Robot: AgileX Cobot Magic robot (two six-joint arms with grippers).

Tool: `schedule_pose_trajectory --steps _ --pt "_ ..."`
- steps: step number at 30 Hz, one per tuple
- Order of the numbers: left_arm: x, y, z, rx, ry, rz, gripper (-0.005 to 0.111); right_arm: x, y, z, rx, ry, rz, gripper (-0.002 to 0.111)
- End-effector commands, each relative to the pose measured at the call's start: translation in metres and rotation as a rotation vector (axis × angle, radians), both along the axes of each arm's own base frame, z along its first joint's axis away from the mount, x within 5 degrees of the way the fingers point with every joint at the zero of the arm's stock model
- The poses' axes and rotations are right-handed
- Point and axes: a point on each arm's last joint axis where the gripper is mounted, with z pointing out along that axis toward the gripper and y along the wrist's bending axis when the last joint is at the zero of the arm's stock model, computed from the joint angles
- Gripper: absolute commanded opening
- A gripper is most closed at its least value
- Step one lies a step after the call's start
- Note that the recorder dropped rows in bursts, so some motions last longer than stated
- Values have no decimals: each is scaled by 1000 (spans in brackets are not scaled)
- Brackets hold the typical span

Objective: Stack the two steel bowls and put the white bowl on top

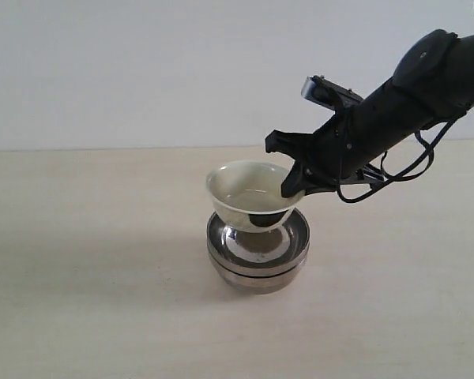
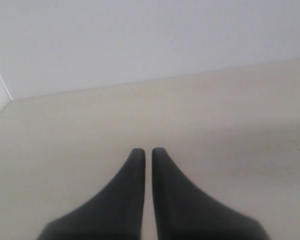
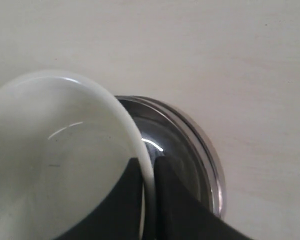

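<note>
Right gripper (image 1: 295, 183): I see it pinching the white bowl (image 1: 245, 193) by its rim.
White bowl: low over the stacked steel bowls (image 1: 258, 267) (contact unclear).
Left gripper (image 2: 148, 151): fingers nearly together, empty, above the table (image 2: 230, 115).

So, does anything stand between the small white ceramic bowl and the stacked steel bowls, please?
Nothing visible does: the cream-white ceramic bowl, held at its rim by the right gripper, is directly over the two stacked shiny steel bowls.
</note>
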Motion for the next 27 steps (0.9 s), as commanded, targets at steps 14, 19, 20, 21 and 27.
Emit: schedule_pose_trajectory --steps 14,19,20,21,27 --pt "0 0 0 -18 -9 3 4 -11 1 -11 -22 -30 0 0" --pt "0 0 0 -18 -9 3 4 -13 1 -4 -17 -42 4 0" --pt "0 0 0 -18 -9 3 4 -13 1 -4 -16 -40 2 0" --pt "0 0 0 -18 -9 3 4 -13 1 -5 -13 -32 -4 0" --pt "0 0 0 -18 -9 3 4 -15 -1 -11 -18 -22 -35 0"
